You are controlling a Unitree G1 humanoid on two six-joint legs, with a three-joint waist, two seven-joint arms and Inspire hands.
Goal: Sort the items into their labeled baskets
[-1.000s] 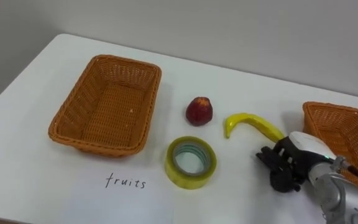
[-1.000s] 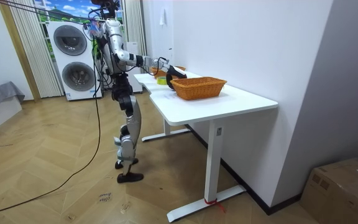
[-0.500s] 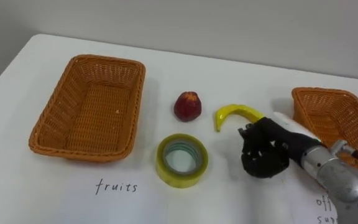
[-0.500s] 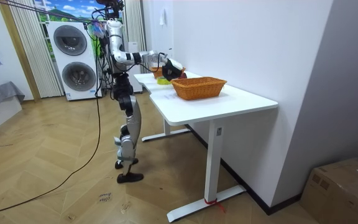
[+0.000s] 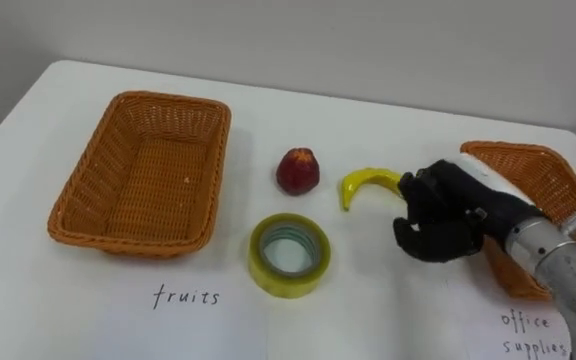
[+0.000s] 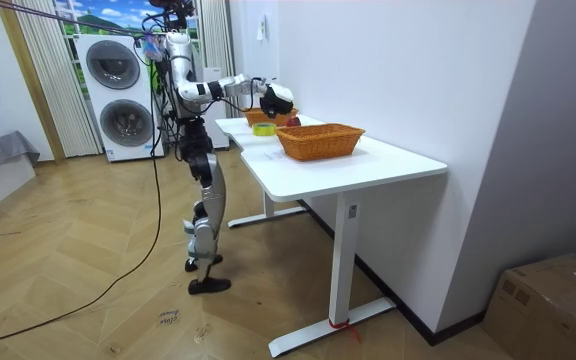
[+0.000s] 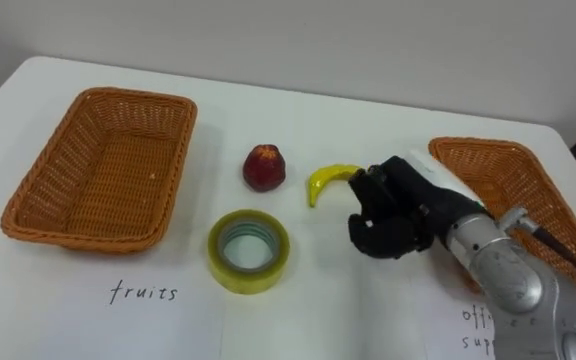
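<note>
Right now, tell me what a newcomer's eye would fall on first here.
The robot's dark right hand stands out most, covering the right end of a yellow banana at the middle of the white table. Just left of it lie a red fruit and, nearer the robot, a yellow tape roll. Wicker baskets flank them: the left basket, empty, above a handwritten label, and the right basket.

The table (image 5: 88, 325) bears handwritten "fruits" (image 5: 187, 296) and "office supplies" (image 5: 533, 333)
</note>
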